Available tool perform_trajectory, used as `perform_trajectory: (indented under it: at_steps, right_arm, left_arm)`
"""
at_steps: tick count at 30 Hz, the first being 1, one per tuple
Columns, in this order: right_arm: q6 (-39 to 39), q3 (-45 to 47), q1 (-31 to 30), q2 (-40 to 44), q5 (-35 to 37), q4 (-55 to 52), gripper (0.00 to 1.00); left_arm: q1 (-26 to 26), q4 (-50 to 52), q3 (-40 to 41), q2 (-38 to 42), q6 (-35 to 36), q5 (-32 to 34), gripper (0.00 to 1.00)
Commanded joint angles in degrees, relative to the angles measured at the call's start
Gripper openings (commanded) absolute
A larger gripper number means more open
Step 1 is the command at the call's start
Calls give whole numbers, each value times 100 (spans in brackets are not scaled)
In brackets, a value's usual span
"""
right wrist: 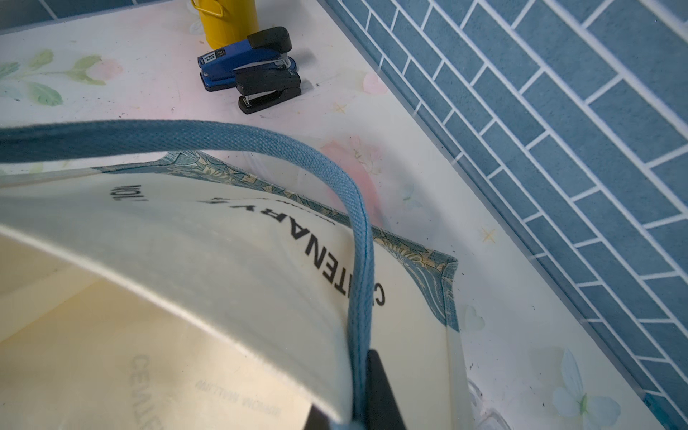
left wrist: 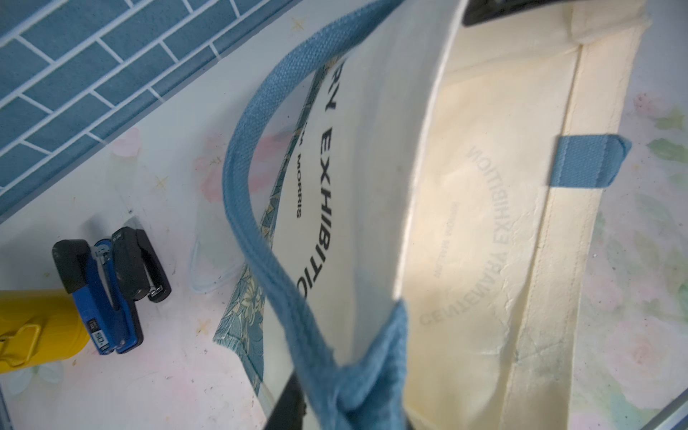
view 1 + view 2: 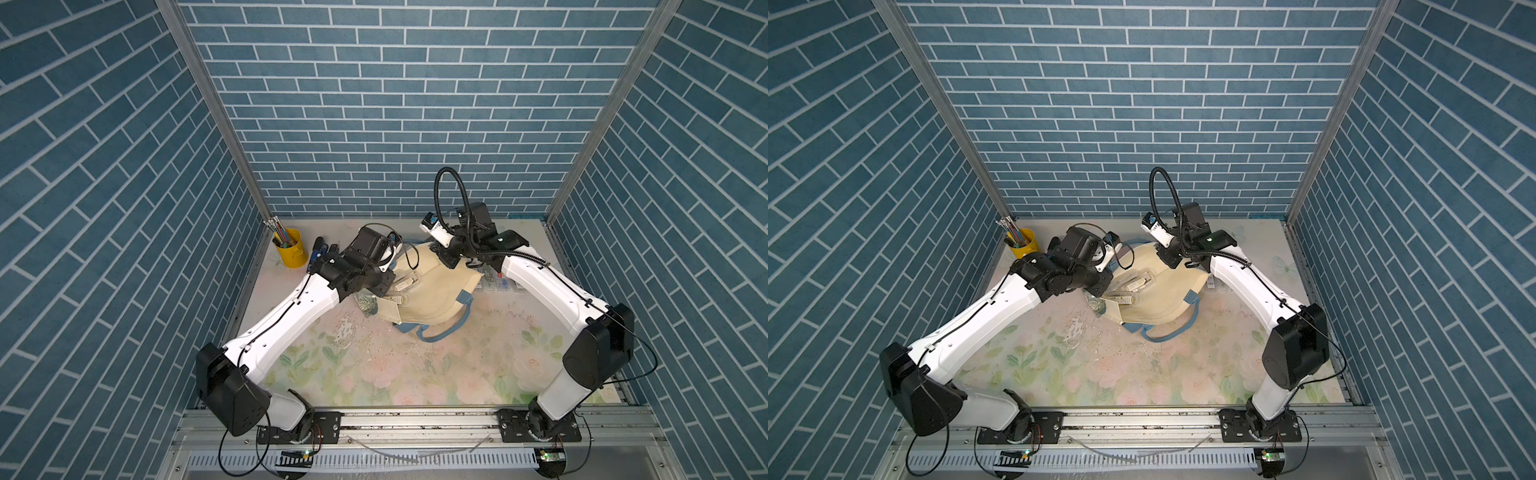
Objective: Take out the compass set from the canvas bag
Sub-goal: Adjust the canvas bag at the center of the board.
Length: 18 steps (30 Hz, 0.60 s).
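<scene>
Closest in both top views runs the metal rail that carries the two arm bases, with the floral table spreading behind it. Past the table's middle lies the canvas bag, between the two wrists, and one blue strap trails off its near edge onto the table. Its upper cream panel is raised off the lower one, so the mouth gapes. The right gripper is clamped tight on the raised rim, right where the other strap is sewn on. The left gripper sits at the bunched strap base on the same rim. Only one dark finger shows there, so whether it grips I cannot tell. Pale flat packs show against the bag beside the left wrist, but I cannot tell whether any is the compass set. Left of the bag a blue stapler and a black stapler lie touching, beside a yellow cup of pens. Farthest stands the brick wall.
</scene>
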<state>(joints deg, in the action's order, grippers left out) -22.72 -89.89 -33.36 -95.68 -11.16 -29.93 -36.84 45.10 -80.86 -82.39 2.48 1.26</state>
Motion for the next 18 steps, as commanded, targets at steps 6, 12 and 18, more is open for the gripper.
perform_trajectory:
  at_steps: [6, 12, 18]
  right_arm:
    - [170, 286, 12, 397, 120, 171, 2]
    - [414, 618, -6, 1361, -129, 342, 25]
    - [1001, 1984, -755, 2149, 195, 1326, 28]
  left_arm:
    - [-25, -206, -63, -25, -18, 205, 3]
    - [-28, -507, 121, 82, 16, 189, 0]
    - [-25, -711, 172, 150, 38, 121, 0]
